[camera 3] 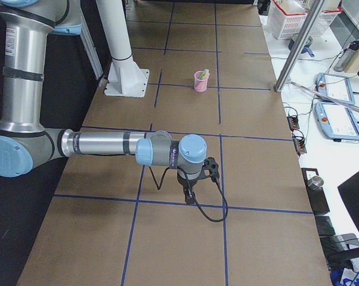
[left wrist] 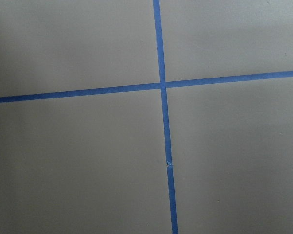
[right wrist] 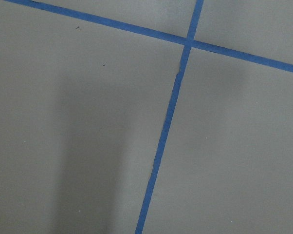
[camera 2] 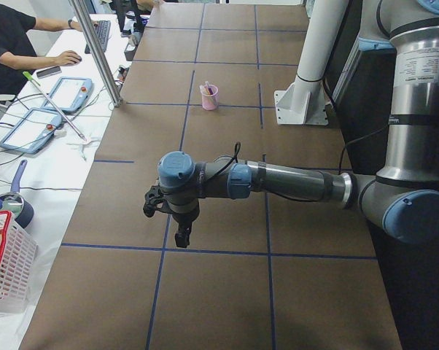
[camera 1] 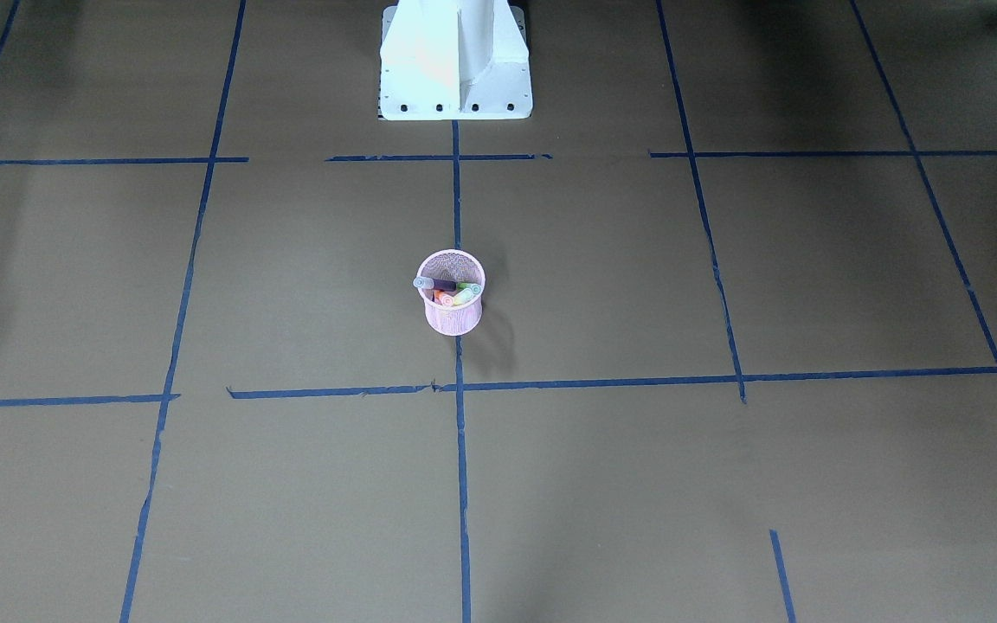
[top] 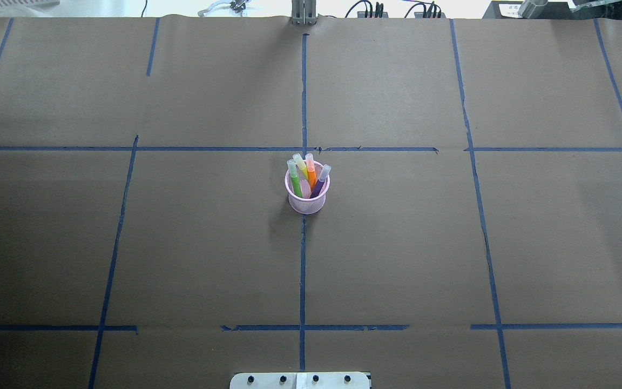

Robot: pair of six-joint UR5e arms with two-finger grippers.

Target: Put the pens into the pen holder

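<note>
Left gripper (camera 2: 181, 237) and right gripper (camera 3: 190, 198) hanging above the table (top: 127, 243), clenched or released cannot be told, pen holder (top: 306, 202) well apart from both, green pen (top: 295, 182), orange pen (top: 311, 170), purple pen (top: 319, 185) leaning inside it

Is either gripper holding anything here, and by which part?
Nothing appears held: the pens stand in the pen holder, while the left gripper and right gripper hang apart from it. Whether they are open cannot be told.

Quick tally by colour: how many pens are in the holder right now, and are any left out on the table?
Green pen: 1
Yellow pen: 1
Orange pen: 1
Purple pen: 1
Loose on the table: 0
Total: 4 in the pen holder; a pink shape inside may be a fifth.
</note>
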